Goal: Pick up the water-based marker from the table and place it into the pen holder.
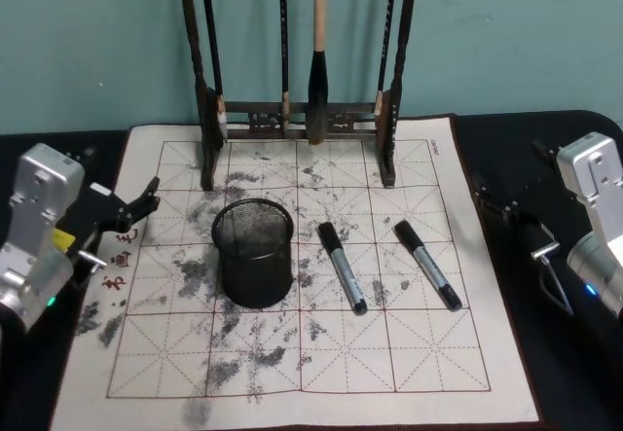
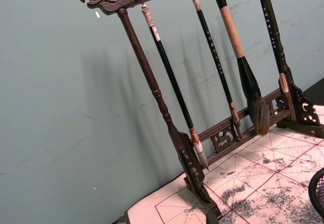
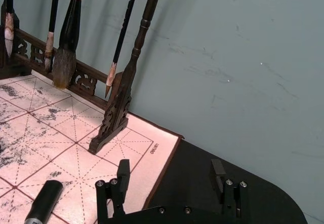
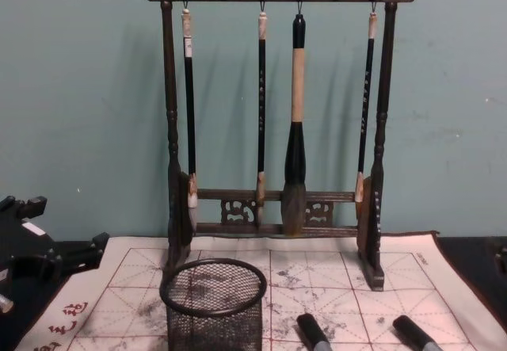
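Pick not started: my right gripper [image 3: 170, 166] waits, spread apart, with the nearest marker [image 1: 426, 264] just inward of it. Next I reach across and close. Left gripper [image 1: 134, 209] idle, also apart.

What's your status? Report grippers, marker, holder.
Both open: left gripper, right gripper, parked at the mat edges. Both flat on mat: left marker, right marker, right of upright pen holder. Brush rack behind, apart.

Left end effector [image 1: 132, 209] and right end effector [image 3: 170, 172] low at either side, fingers wide apart.
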